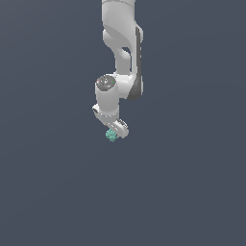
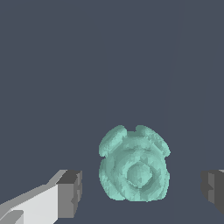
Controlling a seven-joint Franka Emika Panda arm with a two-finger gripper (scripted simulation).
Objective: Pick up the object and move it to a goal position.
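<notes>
The object (image 1: 111, 136) is a tiny teal-green knobbly lump on the dark grey ground, just under the white arm's hand in the exterior view. In the wrist view the object (image 2: 134, 168) looks large, with a round raised centre and lobed edges. My gripper (image 1: 116, 130) is right over it and open. In the wrist view the gripper (image 2: 142, 189) straddles the lump. One dark finger pad (image 2: 71, 193) and the other pad (image 2: 213, 187) each stand clear of it with a visible gap. Neither pad touches it.
A flat, uniform dark grey surface (image 1: 192, 192) fills both views. The white arm (image 1: 122, 43) comes down from the top of the exterior view. No other objects or edges show.
</notes>
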